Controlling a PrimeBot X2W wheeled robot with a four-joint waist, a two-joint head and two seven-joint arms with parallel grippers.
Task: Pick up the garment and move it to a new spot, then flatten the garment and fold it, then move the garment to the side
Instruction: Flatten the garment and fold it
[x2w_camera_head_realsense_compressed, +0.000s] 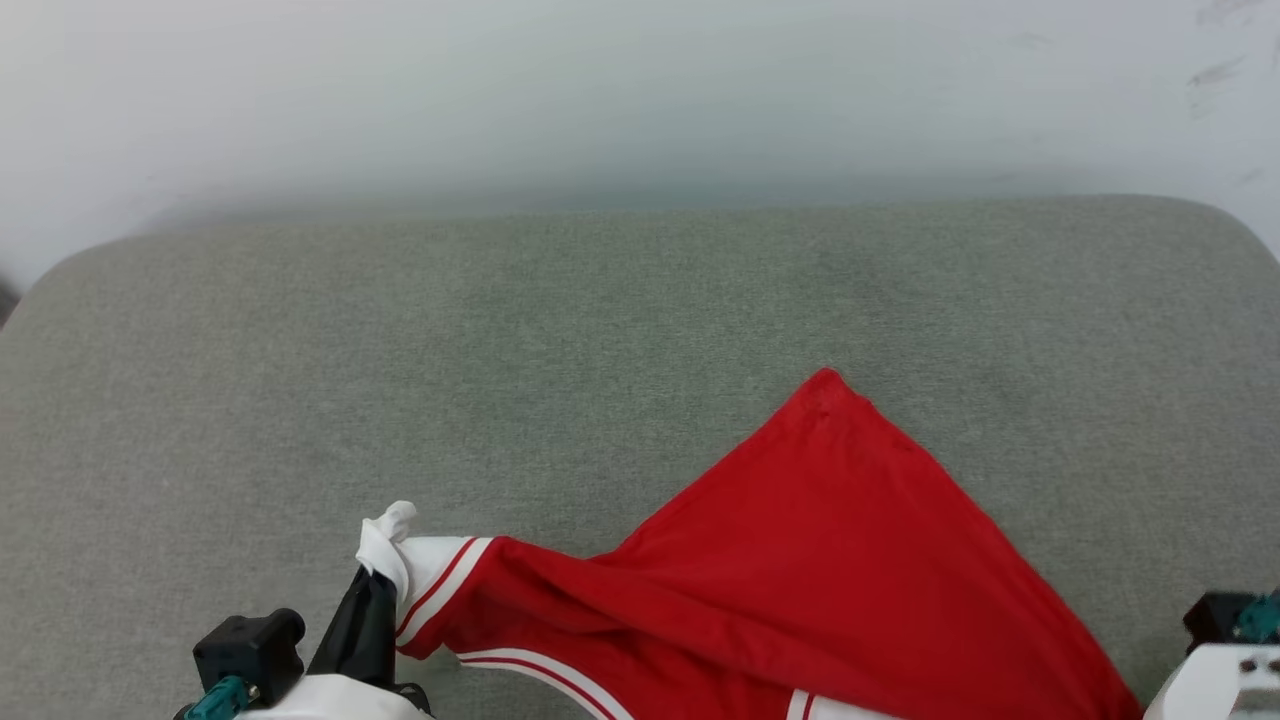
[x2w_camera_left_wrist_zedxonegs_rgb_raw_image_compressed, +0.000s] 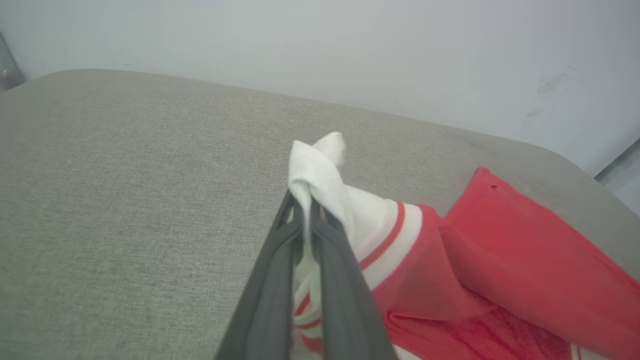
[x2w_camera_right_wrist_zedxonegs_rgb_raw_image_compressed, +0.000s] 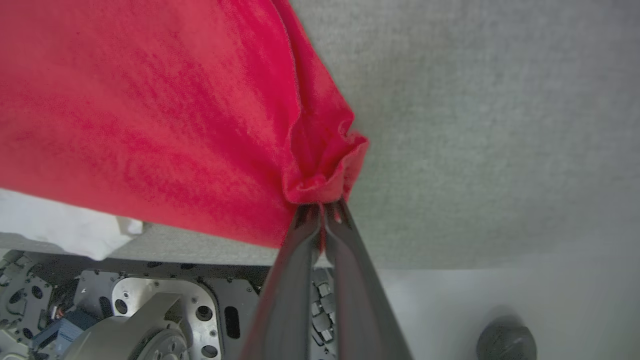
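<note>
— Position of garment (x2w_camera_head_realsense_compressed: 830, 560)?
— Partly on cushion (x2w_camera_head_realsense_compressed: 600, 300), at near edge, long axis left to right between both hands.
— Grips?
— Left hand (x2w_camera_left_wrist_zedxonegs_rgb_raw_image_compressed: 302, 200) closed tight on white sleeve (x2w_camera_left_wrist_zedxonegs_rgb_raw_image_compressed: 320, 165); right hand (x2w_camera_right_wrist_zedxonegs_rgb_raw_image_compressed: 322, 207) closed tight on red corner (x2w_camera_right_wrist_zedxonegs_rgb_raw_image_compressed: 320, 175). Right hand nearer; likely to need pulling apart for flattening.

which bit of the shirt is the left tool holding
On the wide grey cushion a red shirt sits at the near edge. At its left end the left tool is shut on a twisted white sleeve tip. It is plain white, past the striped band, unlike the red corner pinched by the right tool.
</note>
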